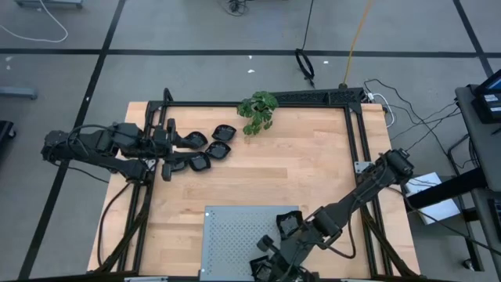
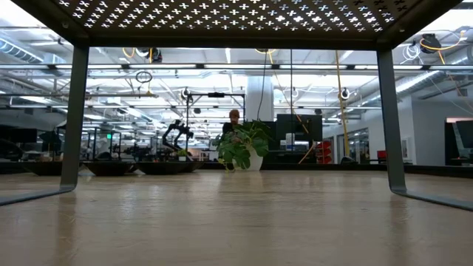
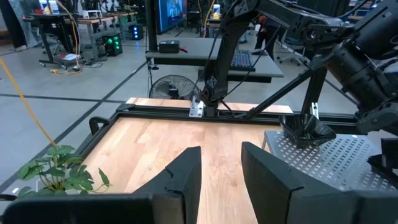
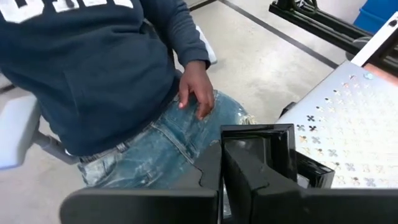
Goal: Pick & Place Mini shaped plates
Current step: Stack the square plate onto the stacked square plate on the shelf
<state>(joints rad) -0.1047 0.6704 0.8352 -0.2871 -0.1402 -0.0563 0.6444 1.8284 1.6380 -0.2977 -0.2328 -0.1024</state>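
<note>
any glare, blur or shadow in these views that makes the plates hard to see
High view: the mini shaped plates are glossy black with small highlights and merge with the dark left tool. Low view: ceiling lights backlight the scene, and the grey perforated panel is silhouetted. Right wrist view: the person is soft.

A light wooden table top (image 1: 297, 172) edged by a black metal frame (image 1: 313, 98) stands on a grey concrete floor (image 1: 196, 31) crossed by dark tape lines. Cables trail over the floor at the far side. Beyond the table lies a large workshop hall with ceiling strip lights (image 2: 170, 66), desks (image 3: 186, 53), monitors and a floor fan (image 3: 174, 87). A seated person in a navy sweatshirt (image 4: 93, 68) and blue jeans (image 4: 168, 149) is near the table's near edge.
</note>
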